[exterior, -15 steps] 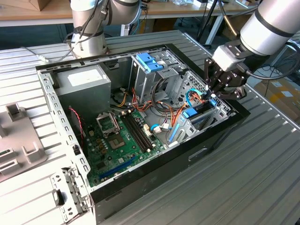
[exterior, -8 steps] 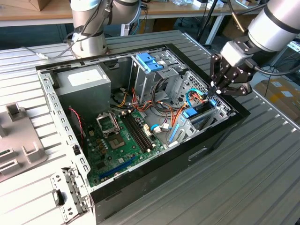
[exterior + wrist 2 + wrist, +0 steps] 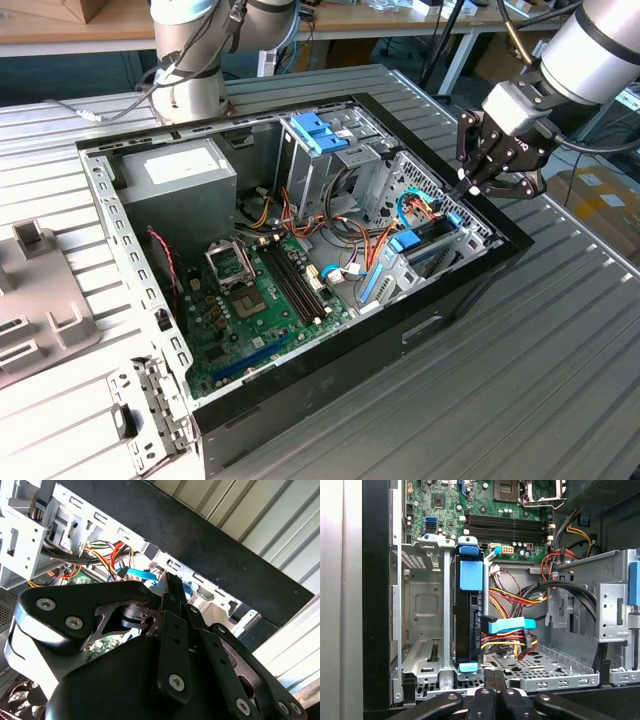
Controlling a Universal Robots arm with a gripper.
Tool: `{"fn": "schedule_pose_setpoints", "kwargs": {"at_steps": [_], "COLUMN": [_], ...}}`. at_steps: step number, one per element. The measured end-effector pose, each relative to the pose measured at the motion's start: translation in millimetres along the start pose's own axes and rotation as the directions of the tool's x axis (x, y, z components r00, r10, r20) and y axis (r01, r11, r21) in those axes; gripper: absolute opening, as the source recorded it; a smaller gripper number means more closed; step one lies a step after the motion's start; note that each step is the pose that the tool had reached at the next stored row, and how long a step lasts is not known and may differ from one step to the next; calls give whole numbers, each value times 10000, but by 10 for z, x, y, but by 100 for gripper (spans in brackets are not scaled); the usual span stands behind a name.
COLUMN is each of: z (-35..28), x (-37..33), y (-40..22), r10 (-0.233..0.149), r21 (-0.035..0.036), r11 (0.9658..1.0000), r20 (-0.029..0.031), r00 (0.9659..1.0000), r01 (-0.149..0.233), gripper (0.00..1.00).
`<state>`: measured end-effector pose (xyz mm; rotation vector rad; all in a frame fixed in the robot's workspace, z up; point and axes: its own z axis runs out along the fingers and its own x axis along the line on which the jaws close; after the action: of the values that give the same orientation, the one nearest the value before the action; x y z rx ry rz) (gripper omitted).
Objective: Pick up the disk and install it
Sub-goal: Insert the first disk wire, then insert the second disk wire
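Disk (image 3: 468,615) with light-blue carrier rails and end tab, seated on edge in a slot of the silver drive bay (image 3: 422,630) at the front corner of the open computer case (image 3: 300,380); in the exterior view the same disk (image 3: 412,243) appears just inside the case wall at the exterior view's right. Gripper (image 3: 468,190) poised over that wall, directly above the bay and apart from the disk, holding nothing; in the second wrist view the gripper (image 3: 174,587) shows its black fingers (image 3: 176,605) pressed together, clenched on empty air. In the first wrist view the fingertips (image 3: 492,676) lie just beside the disk's near end, without contact.

Case lying on its side on a ribbed grey metal table (image 3: 520,380). Workbenches (image 3: 400,25) and a cardboard box stand in the background.

Motherboard (image 3: 265,290) occupies the case floor, with a grey power supply (image 3: 175,185) at the exterior view's left. A tall metal drive cage (image 3: 330,165) carries a blue plastic bracket (image 3: 318,132). Bundles of red, yellow and orange cables (image 3: 512,600) and a blue data cable (image 3: 512,625) cross the space beside the disk. A grey-brown moulded tray with raised slots rests on the table at the exterior view's left.
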<state>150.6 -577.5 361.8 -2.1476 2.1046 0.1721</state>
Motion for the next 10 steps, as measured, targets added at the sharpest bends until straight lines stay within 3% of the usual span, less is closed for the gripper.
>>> {"fn": "schedule_pose_setpoints", "kwargs": {"at_steps": [10], "z": [0], "x": [0], "y": [-1], "r10": [-1], "r21": [0], "r11": [10000], "r20": [-1], "r00": [10000], "r01": [1], "gripper": [11]}}
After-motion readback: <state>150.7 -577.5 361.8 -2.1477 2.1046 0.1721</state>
